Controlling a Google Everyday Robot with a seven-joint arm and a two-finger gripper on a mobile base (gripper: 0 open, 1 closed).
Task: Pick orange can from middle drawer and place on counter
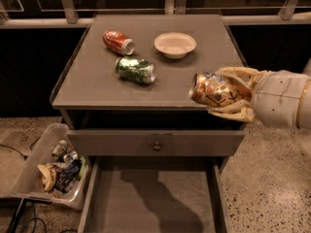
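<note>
My gripper (221, 93) comes in from the right and is shut on the orange can (210, 91), a coppery can with a silver end facing left. It holds the can on its side in the air over the front right part of the counter (97, 76). One cream finger (238, 73) lies above the can and one below. The middle drawer (150, 198) is pulled open below and its grey floor shows nothing in it, only the arm's shadow.
On the counter lie a red can (118, 42) at the back left, a green-and-white can (135, 70) in front of it, and a white bowl (175, 44) at the back. A closed drawer front with a knob (156, 145) sits above the open drawer. A bin of clutter (53, 166) stands on the floor, left.
</note>
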